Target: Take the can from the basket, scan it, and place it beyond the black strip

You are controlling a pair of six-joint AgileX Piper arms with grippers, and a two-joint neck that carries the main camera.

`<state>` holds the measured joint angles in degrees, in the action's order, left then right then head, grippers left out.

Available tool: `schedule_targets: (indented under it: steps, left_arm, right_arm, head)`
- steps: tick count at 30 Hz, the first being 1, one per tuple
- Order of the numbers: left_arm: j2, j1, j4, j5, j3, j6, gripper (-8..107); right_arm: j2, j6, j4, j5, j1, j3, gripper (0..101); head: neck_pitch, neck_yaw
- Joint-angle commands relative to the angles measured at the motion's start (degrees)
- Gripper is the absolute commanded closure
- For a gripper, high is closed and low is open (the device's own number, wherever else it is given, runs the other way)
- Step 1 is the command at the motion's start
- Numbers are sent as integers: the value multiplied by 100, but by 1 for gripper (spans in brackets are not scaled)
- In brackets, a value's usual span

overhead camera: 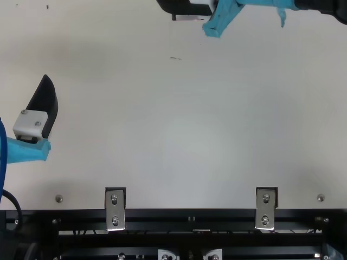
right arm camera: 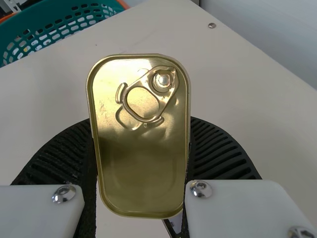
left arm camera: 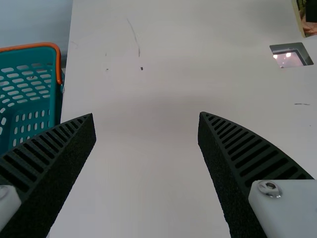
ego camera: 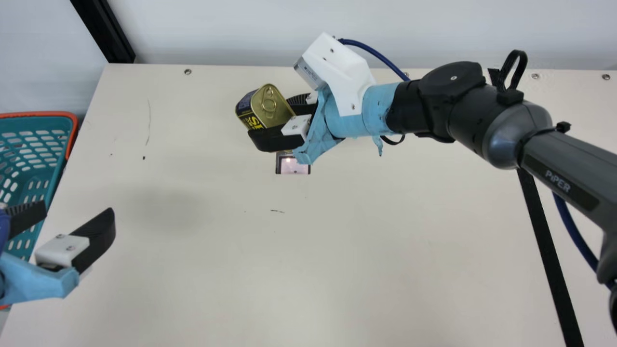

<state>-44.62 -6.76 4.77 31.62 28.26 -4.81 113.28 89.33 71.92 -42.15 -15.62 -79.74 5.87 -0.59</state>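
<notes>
In the main view my right gripper (ego camera: 278, 119) is shut on the can (ego camera: 271, 107), held above the table just behind the scanner window (ego camera: 295, 166). The can's gold pull-ring lid faces the wrist. In the right wrist view the can (right arm camera: 141, 148) is pinched between both ribbed fingers of my right gripper (right arm camera: 141, 153). My left gripper (ego camera: 79, 217) stands open with nothing between its fingers, beside the basket (ego camera: 48, 164). In the left wrist view my left gripper (left arm camera: 147, 119) has its fingers wide apart, and the scanner window (left arm camera: 290, 58) lies farther off.
The black strip (ego camera: 549, 260) crosses the table's right side, partly under my right arm. A black frame post (ego camera: 108, 31) stands at the back left corner. Metal brackets (overhead camera: 115, 208) sit along the table's front edge.
</notes>
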Motion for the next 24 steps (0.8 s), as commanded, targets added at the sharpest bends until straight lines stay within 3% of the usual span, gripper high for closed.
schedule_targets:
  steps: [1,15,24]
  left_arm:
    - [0,0,0,0,0,0,9]
    - [0,0,0,0,0,0,9]
    - [0,0,0,0,0,0,9]
  right_arm:
    - [24,-17,-25,16,-9,-39,101]
    - [234,-125,-199,34,-19,-337,101]
    - [-76,-230,-349,115,65,-279,101]
  head:
    - [28,-8]
    - [28,-8]
    - [28,-8]
